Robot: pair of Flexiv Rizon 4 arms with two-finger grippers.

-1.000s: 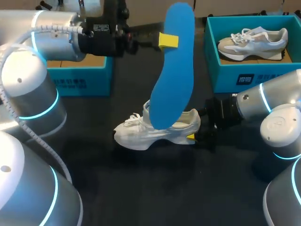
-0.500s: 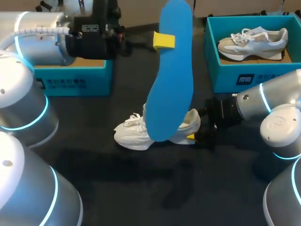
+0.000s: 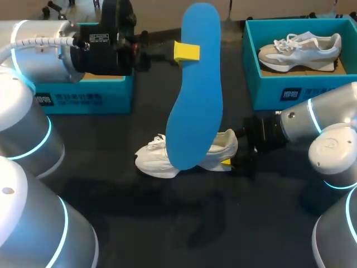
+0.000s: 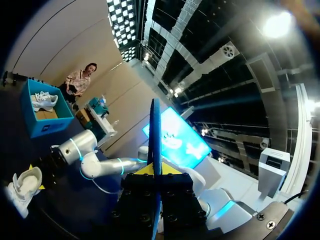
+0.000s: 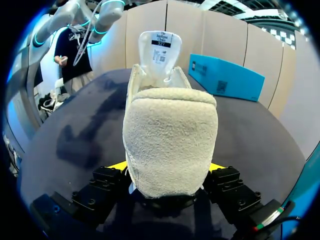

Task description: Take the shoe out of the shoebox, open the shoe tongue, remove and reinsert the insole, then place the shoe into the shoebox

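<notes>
A blue insole hangs upright above the table, and my left gripper is shut on its upper part. From the left wrist the insole shows edge-on between the yellow fingertips of that gripper. Below it a white shoe lies on the dark table, toe to the left. My right gripper is shut on the shoe's heel. From the right wrist the fleecy heel fills the gap between the right gripper's two fingers, with the tongue standing up ahead.
An open teal shoebox at the back right holds a second shoe. Another teal box stands at the back left, under my left arm. The shoe and my right arm also show in the left wrist view.
My left arm has carried the insole leftward, so its lower end has shifted slightly left over the shoe. The right gripper and the shoe have stayed in place.
</notes>
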